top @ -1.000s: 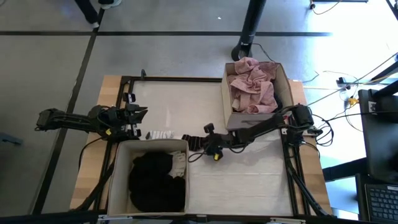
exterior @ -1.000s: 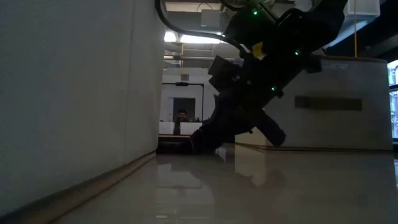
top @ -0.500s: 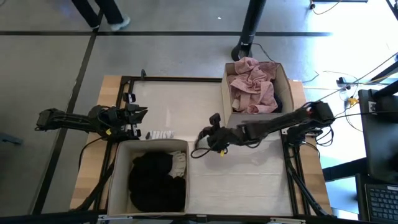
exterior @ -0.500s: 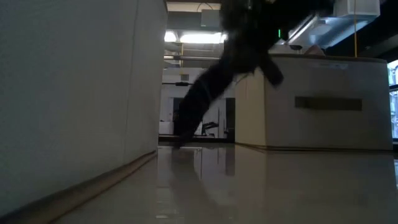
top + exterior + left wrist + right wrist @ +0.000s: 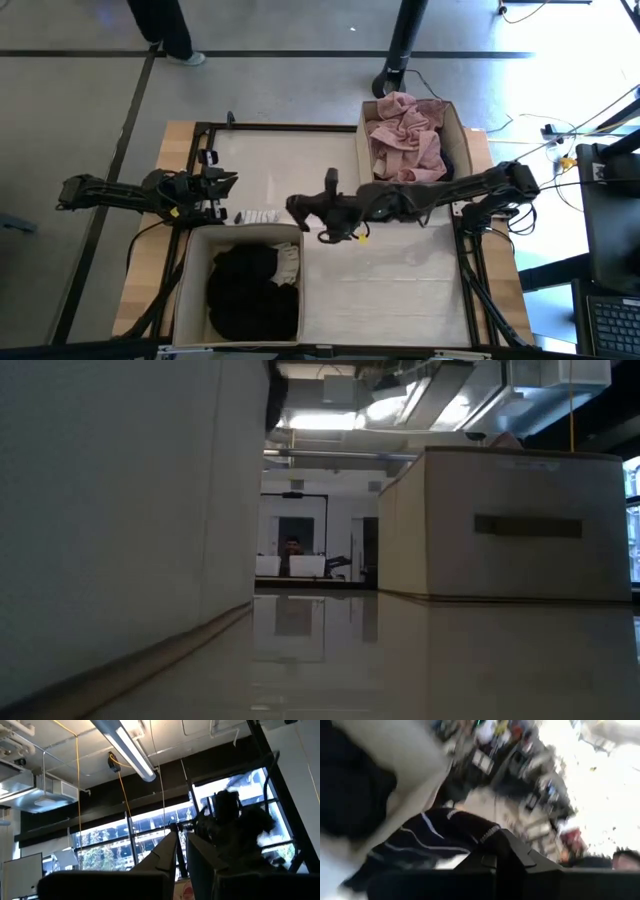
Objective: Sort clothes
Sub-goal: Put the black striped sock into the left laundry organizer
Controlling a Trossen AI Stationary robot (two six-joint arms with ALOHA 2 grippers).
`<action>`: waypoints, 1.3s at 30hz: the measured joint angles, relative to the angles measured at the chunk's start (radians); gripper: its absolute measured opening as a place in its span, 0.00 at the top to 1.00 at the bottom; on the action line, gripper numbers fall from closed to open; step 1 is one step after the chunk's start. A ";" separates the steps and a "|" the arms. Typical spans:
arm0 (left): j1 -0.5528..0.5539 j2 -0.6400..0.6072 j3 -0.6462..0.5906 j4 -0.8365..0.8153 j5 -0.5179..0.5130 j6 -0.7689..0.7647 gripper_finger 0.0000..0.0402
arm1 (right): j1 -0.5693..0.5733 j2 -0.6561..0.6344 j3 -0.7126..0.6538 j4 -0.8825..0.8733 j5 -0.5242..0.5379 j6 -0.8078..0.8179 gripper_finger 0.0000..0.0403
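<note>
My right gripper (image 5: 312,210) is shut on a dark piece with thin white stripes (image 5: 298,207), held in the air by the far right corner of the near-left beige box (image 5: 188,280). The right wrist view shows the striped piece (image 5: 432,840) next to the box rim (image 5: 405,777). That box holds a black garment (image 5: 250,290) and a small white piece (image 5: 288,262). A dusty pink garment (image 5: 405,140) fills the far-right box (image 5: 458,125). A small white striped piece (image 5: 257,216) lies flat on the table. My left gripper (image 5: 226,184) is shut and empty, at the table's left. My right gripper holds the dark striped piece by a bunched part (image 5: 470,851) pinched between its two fingers; the gripper body hides the exact place. The arm reaches level from the table's right. The piece is lifted clear of the table and hangs slack beside the fingers.
The table top (image 5: 390,280) shows bare and white between the two boxes. In the low view the near-left box wall (image 5: 120,520) fills the left and the far-right box (image 5: 520,520) stands at the right. A person walks on the floor beyond the far edge (image 5: 165,25).
My right gripper has risen from the table with the dark striped piece and gone toward the table's left, up to the corner of the near-left box. The piece, which lay on the table, is now lifted clear. The gripper has left the low view.
</note>
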 joint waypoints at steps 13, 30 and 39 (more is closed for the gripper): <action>0.000 0.000 0.000 0.001 0.000 0.004 0.92 | 0.001 0.219 0.193 0.201 -0.335 0.018 0.97; 0.000 0.000 0.000 0.001 0.000 0.008 0.92 | 0.022 0.348 0.252 0.085 -0.375 0.041 0.97; 0.000 0.000 0.000 0.001 0.000 0.008 0.92 | 0.027 0.348 0.251 -0.011 -0.408 0.062 0.96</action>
